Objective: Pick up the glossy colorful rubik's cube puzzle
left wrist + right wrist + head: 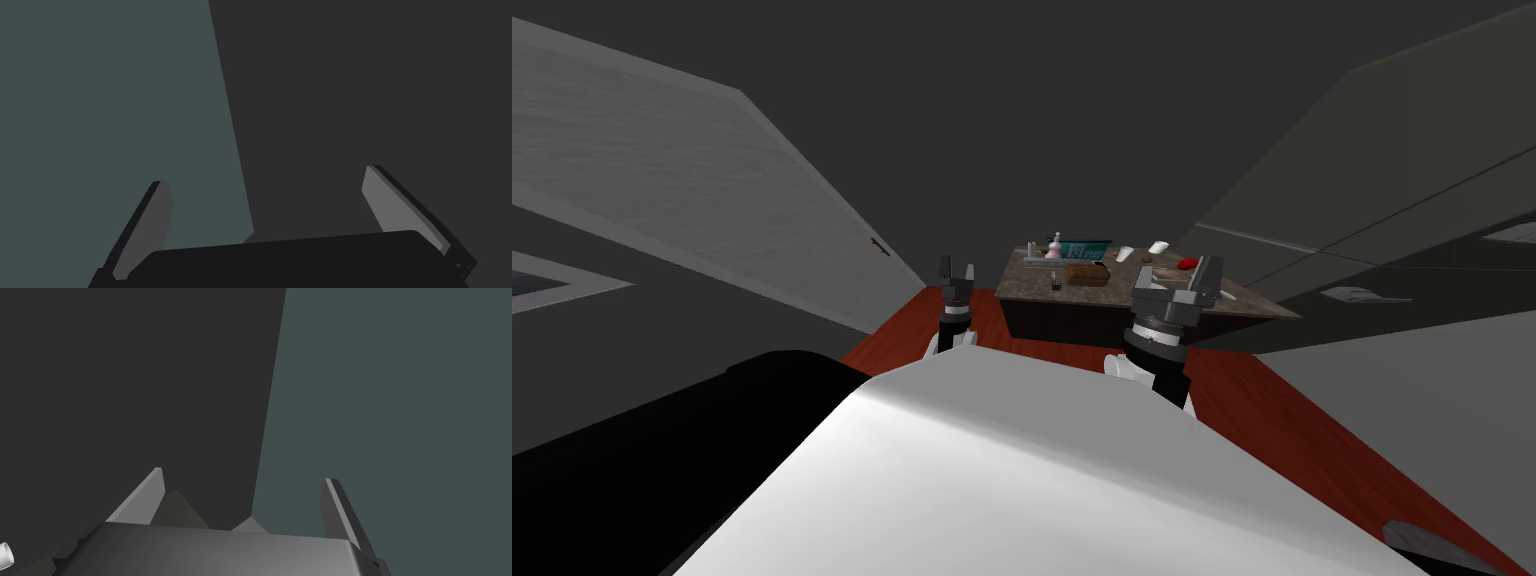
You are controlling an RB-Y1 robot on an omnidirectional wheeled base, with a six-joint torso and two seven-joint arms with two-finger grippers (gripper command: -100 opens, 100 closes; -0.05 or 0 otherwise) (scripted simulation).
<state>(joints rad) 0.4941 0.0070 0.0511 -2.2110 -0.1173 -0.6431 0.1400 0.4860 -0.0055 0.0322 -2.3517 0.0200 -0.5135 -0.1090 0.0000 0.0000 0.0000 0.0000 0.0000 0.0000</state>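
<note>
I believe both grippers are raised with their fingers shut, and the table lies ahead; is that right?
Not quite: the fingers are open. The left gripper and right gripper are raised with fingers apart and nothing between them, as both wrist views show; the table does lie ahead.

A: Where's the cube (pixel 1056 284)?
B: Best match is a small dark block on the surface (pixel 1022 286), close to the front edge, toward the left end.
A: Colours? Gloss?
B: Too small to tell. It reads dark with a few lighter specks.
A: Pose?
B: Looks upright, resting on the top. Can't make out the faces.
A: Neighbours?
B: Just left of the brown box (pixel 1085 274). Can't tell if they touch.
</note>
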